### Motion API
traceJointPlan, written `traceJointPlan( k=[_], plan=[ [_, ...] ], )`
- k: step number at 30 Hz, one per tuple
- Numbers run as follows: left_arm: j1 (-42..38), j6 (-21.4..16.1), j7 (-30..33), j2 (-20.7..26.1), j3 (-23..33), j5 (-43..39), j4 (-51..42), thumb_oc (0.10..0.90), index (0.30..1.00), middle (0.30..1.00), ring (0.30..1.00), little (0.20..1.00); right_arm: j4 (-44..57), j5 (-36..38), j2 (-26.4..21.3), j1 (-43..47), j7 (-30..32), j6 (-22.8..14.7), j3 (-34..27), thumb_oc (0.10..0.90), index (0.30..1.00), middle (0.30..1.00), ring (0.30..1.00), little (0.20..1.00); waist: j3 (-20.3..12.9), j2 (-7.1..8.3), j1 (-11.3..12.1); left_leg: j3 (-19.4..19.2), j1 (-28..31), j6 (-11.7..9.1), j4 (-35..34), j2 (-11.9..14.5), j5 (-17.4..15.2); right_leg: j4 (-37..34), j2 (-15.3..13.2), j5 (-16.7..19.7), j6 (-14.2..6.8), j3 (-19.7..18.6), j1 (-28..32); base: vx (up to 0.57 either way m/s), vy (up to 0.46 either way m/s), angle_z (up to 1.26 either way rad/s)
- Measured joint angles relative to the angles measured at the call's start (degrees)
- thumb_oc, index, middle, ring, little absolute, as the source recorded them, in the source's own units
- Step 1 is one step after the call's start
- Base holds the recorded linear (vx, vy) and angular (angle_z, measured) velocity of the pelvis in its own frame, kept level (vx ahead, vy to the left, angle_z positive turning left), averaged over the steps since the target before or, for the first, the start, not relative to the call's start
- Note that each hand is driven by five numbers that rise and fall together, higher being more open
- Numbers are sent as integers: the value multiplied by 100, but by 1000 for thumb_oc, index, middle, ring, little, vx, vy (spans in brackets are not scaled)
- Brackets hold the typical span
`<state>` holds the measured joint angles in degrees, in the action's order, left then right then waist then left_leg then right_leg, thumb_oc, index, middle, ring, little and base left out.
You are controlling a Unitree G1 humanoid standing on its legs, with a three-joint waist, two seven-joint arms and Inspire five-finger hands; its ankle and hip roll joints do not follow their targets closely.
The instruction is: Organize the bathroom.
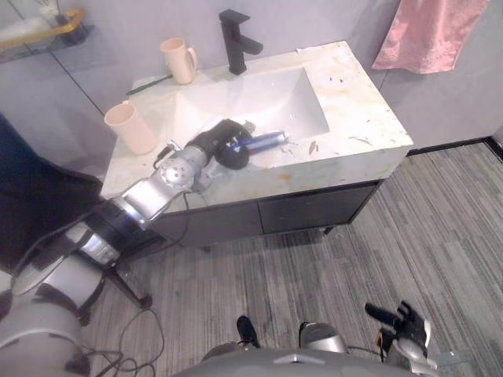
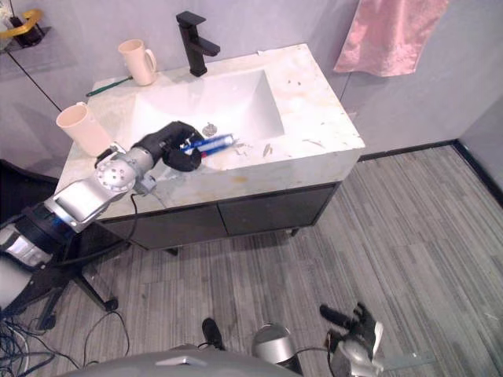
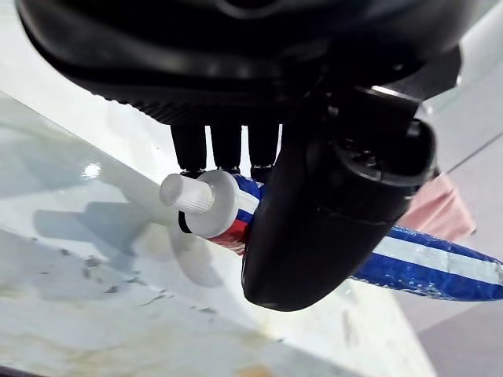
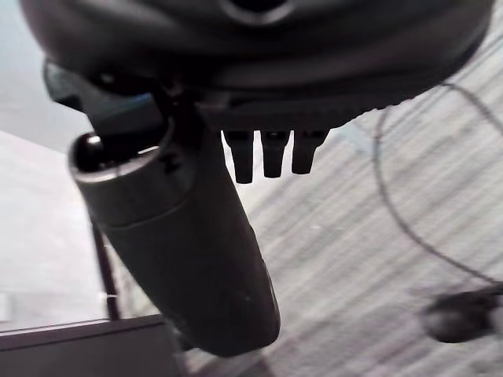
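Observation:
A blue and white toothpaste tube (image 1: 266, 141) with a white cap (image 3: 189, 194) is held above the front edge of the white sink basin (image 1: 259, 94). My left hand (image 1: 222, 144) reaches over the marble counter (image 1: 354, 118) and is shut on the tube's cap end, thumb (image 3: 322, 228) on one side and fingers on the other. Two peach cups stand on the counter: one (image 1: 131, 128) at the left edge, one (image 1: 180, 60) at the back by a green toothbrush (image 1: 148, 84). My right hand (image 1: 401, 322) hangs low over the floor with its fingers straight (image 4: 267, 153), holding nothing.
A black tap (image 1: 236, 41) stands behind the basin. A pink towel (image 1: 432, 33) hangs on the wall at the right. A wall shelf with a yellow rail (image 1: 47, 30) is at the upper left. A dark chair (image 1: 39, 196) stands left of the cabinet.

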<state>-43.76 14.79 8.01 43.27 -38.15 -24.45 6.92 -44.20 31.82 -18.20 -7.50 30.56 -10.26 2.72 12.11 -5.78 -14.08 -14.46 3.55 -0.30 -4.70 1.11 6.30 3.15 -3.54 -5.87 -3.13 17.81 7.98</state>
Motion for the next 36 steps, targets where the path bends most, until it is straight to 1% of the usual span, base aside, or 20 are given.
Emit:
traceJointPlan(
  k=[4,9,11,12,14,16,18,19,20,22,23,24,25,26,27,28,30,31,33,36],
  plan=[
    [172,-249,589,-24,513,-386,-358,400,300,300,300,300,746,-15,57,-22,1264,-360,-387,800,900,900,900,900,22,104,2,-1,7,1,13,-41,-8,-10,-27,2,0,-51,2,-84,122,0],
    [169,-464,1516,-74,930,-1030,-496,400,300,300,300,300,1441,-27,147,-159,2743,-1073,-1018,800,900,900,900,900,35,215,-88,-209,111,71,-2,-50,-118,-36,-41,61,-94,-287,9,-79,119,-24],
    [170,-537,1917,-149,1026,-1169,-500,400,300,300,300,300,2763,-711,158,-420,3648,-1174,-1527,800,900,900,900,900,35,220,-256,-289,110,87,-6,-71,-157,-65,-38,129,-193,-390,8,-67,114,-23],
    [170,-585,2012,-159,1031,-1172,-501,400,300,300,300,300,3296,-1128,132,-462,3888,-1187,-1795,800,900,900,900,900,27,247,-348,-314,109,96,-8,-80,-166,-138,-39,182,-223,-406,25,-79,136,-23],
    [189,-613,2075,-339,1133,-1175,-513,400,300,300,300,300,4205,-1641,-113,-461,4133,-1262,-2340,800,900,900,900,900,8,277,-412,-366,99,122,-10,-95,-187,-253,-46,280,-257,-455,35,-59,109,-21],
    [198,-620,2170,-508,1150,-1200,-529,400,300,300,300,300,4861,-2097,-616,-312,4118,-1569,-2871,800,900,900,900,900,-6,303,-450,-429,100,138,-11,-114,-205,-354,-56,355,-247,-556,46,-60,90,-19],
    [227,-618,2336,-659,1150,-1350,-562,400,300,300,300,300,5522,-2267,-1326,82,3792,-2117,-3208,800,900,900,900,900,-22,332,-501,-470,93,145,-16,-122,-216,-474,-59,454,-262,-572,66,-34,82,-14],
    [250,-618,2373,-715,1150,-1351,-580,400,300,300,300,300,5650,-2252,-1477,207,3663,-2287,-3223,800,900,900,900,900,-33,348,-507,-471,94,146,-17,-122,-215,-492,-58,470,-253,-574,74,-37,67,-6],
    [276,-618,2403,-758,1149,-1352,-601,400,300,300,300,300,5726,-2225,-1557,305,3545,-2413,-3216,800,900,900,900,900,-49,362,-510,-473,94,146,-17,-122,-215,-506,-57,477,-246,-575,78,-45,42,-4],
    [377,-603,2556,-1206,1106,-1374,-646,400,300,300,300,300,6111,-1562,-1614,1382,2390,-2930,-2713,800,900,900,900,900,-182,419,-492,-472,87,168,-16,-111,-200,-552,-35,530,-241,-623,82,-46,31,-1],
    [377,-603,2556,-1206,1106,-1374,-646,400,300,300,300,300,6111,-1562,-1614,1382,2390,-2930,-2713,800,900,900,900,900,-182,419,-492,-472,87,168,-16,-111,-200,-552,-35,530,-241,-623,82,-58,65,7],
    [385,-603,2543,-1276,1008,-1375,-737,400,300,300,300,300,6116,-1523,-1652,1523,2022,-2979,-2492,800,900,900,900,900,-214,447,-408,-454,80,183,-20,-112,-189,-578,-35,549,-234,-607,90,-73,82,-4],
    [408,-610,2700,-1500,968,-1320,-725,400,300,300,300,300,6267,-1032,-1491,2155,1554,-2766,-1826,800,900,900,900,900,-279,414,-274,-475,35,169,-40,-114,-220,-596,-73,579,-216,-550,98,-99,99,4],
    [386,-610,2795,-1787,960,-1317,-602,400,300,300,300,300,6289,-573,-1398,2967,1182,-2431,-1067,800,900,900,900,900,-360,317,-269,-436,-13,184,-38,-137,-209,-639,-49,622,-233,-532,67,-68,65,8],
    [388,-611,2798,-1969,940,-1317,-602,400,300,300,300,300,6260,-502,-1472,3243,902,-2200,-700,800,900,900,900,900,-397,266,-224,-398,-37,189,-38,-150,-205,-642,-52,625,-236,-518,55,-48,37,29],
    [389,-621,2716,-2209,847,-1314,-617,400,300,300,300,300,6203,-469,-1683,3542,388,-1715,-113,800,900,900,900,900,-431,225,-72,-323,-74,254,-22,-161,-159,-643,-60,632,-239,-428,49,-25,21,33],
    [388,-653,2593,-2389,670,-1313,-634,400,300,300,300,300,6126,-457,-2009,3828,-376,-1037,871,800,900,900,900,900,-466,271,175,-183,-141,278,-20,-155,-73,-642,-44,631,-239,-278,47,-15,20,42],
    [404,-694,2540,-2401,630,-1312,-602,400,300,300,300,300,5900,-396,-1982,4061,-767,-770,1385,800,900,900,900,900,-494,329,307,-118,-177,281,-19,-144,-45,-644,-34,631,-238,-220,39,-5,16,37],
    [403,-805,2444,-2421,627,-1296,-500,400,300,300,300,300,5426,-322,-1809,4252,-1190,-496,1846,800,900,900,900,900,-542,424,516,3,-242,279,-15,-146,-10,-649,-34,628,-236,-82,29,2,12,35],
    [410,-977,2437,-2302,681,-1289,-479,400,300,300,300,300,4922,41,-1677,4259,-1600,-245,2003,800,900,900,900,900,-537,515,834,118,-309,299,-13,-204,11,-652,-47,627,-237,40,34,19,15,30]
  ],
)
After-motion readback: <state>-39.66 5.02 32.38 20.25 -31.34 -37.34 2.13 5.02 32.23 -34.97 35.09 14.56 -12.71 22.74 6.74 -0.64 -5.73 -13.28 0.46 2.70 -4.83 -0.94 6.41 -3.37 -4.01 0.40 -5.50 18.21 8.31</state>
